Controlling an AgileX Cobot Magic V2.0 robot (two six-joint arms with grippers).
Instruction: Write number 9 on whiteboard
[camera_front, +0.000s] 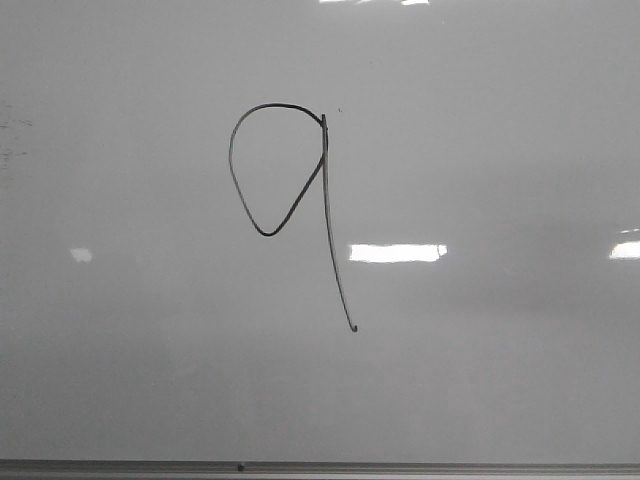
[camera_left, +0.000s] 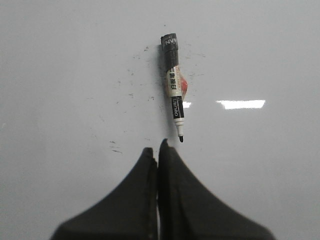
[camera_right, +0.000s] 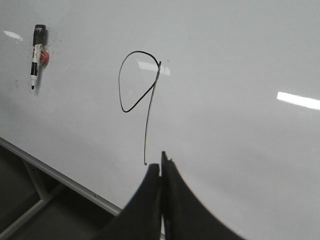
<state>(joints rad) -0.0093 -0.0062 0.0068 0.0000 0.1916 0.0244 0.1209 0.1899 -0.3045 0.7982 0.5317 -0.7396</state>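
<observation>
Here, in the front view, the number 9 is seen drawn in thin black line near the middle of the whiteboard, its teardrop loop joined at the top to a long, slightly curved tail that ends in a small hook. Bright rectangular reflections lie just right of the tail, and the grey frame edge runs along the bottom. No gripper is seen here.

In the left wrist view, the left gripper is shown with its two dark fingers pressed together, nothing between them. Just beyond the fingertips a marker lies on the board, uncapped tip toward the gripper; a white label with black print is carried on its barrel, the small lettering not clearly legible. Faint dark smudges surround it.

In the right wrist view, the right gripper is likewise clenched and empty, its tips just beside the tail's end. The marker is seen well apart from the figure.
</observation>
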